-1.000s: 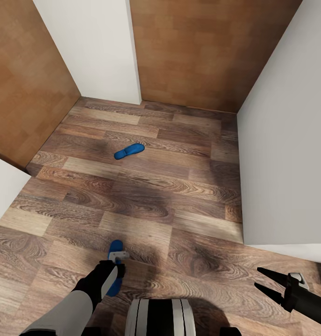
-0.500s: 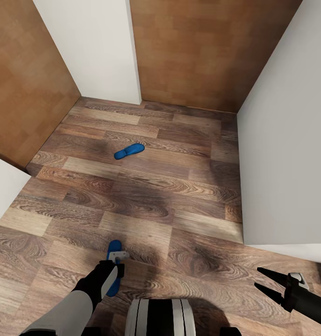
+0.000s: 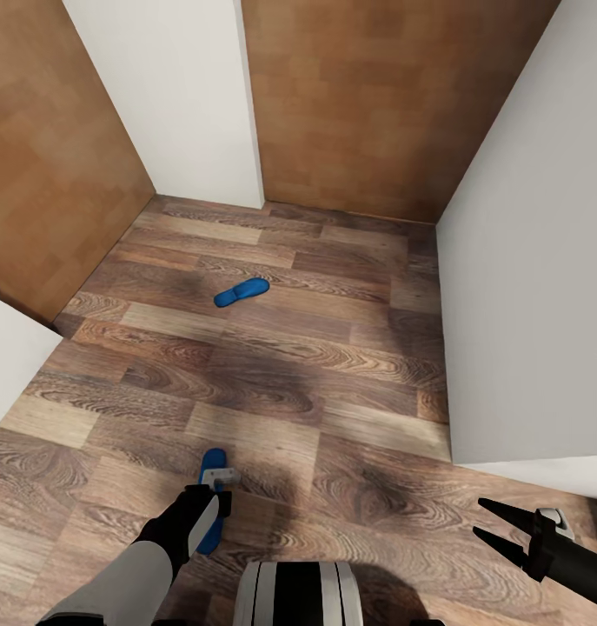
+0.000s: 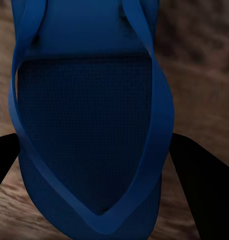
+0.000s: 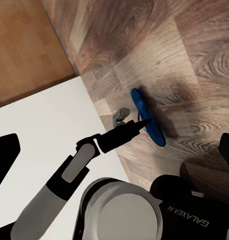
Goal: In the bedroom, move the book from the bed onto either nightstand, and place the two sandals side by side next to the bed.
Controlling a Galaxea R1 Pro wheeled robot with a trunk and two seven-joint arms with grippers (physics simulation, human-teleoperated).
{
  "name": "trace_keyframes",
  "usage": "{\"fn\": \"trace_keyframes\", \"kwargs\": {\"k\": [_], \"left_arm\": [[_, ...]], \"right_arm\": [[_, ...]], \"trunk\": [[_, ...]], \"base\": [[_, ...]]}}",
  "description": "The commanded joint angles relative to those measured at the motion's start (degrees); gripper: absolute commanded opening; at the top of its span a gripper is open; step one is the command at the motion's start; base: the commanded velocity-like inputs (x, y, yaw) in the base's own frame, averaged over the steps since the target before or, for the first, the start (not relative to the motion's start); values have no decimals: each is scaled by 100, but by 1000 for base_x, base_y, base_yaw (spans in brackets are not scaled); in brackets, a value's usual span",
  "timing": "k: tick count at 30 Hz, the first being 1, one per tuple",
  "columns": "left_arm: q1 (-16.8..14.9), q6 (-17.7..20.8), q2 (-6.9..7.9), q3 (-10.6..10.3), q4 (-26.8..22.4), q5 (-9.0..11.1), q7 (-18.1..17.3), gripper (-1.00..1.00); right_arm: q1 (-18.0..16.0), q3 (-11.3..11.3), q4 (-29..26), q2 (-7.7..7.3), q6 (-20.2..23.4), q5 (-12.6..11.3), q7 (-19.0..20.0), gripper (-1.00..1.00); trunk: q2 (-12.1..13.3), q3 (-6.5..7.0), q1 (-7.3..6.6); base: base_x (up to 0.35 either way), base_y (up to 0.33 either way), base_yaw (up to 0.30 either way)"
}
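Sandal in left jaws, long axis pointing forward

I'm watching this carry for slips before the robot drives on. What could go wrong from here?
The left gripper seems to pinch the near sandal by its edges alone; it may slip out while driving. The white wall sits close beside the open right gripper, so a turn could clip it. The far sandal lies ahead and could be run over.

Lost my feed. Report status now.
Left gripper shut on near sandal. Right gripper open, empty. Far sandal lies on floor ahead. Nothing between.
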Motion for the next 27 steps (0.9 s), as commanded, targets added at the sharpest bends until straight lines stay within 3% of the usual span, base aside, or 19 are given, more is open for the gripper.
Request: {"fn": "trace_keyframes", "kwargs": {"k": [1,24,26,27], "left_arm": [[0,26,-2,0,-10,38,29,-100],[0,41,40,55,-73,58,-42,-100],[0,42,121,127,-183,140,-254,-100],[0,54,290,238,-360,330,-696,-100]], "right_arm": [[-3,-5,2,0,22,22,30,100],[-3,-7,18,0,22,22,30,100],[-3,-11,24,0,22,22,30,100],[-3,-12,28,0,22,22,30,100]], "trunk": [[-1,-3,-1],[29,506,-60],[32,551,-65],[33,573,-68]], "base": [[0,0,0],[0,0,0],[0,0,0],[0,0,0]]}}
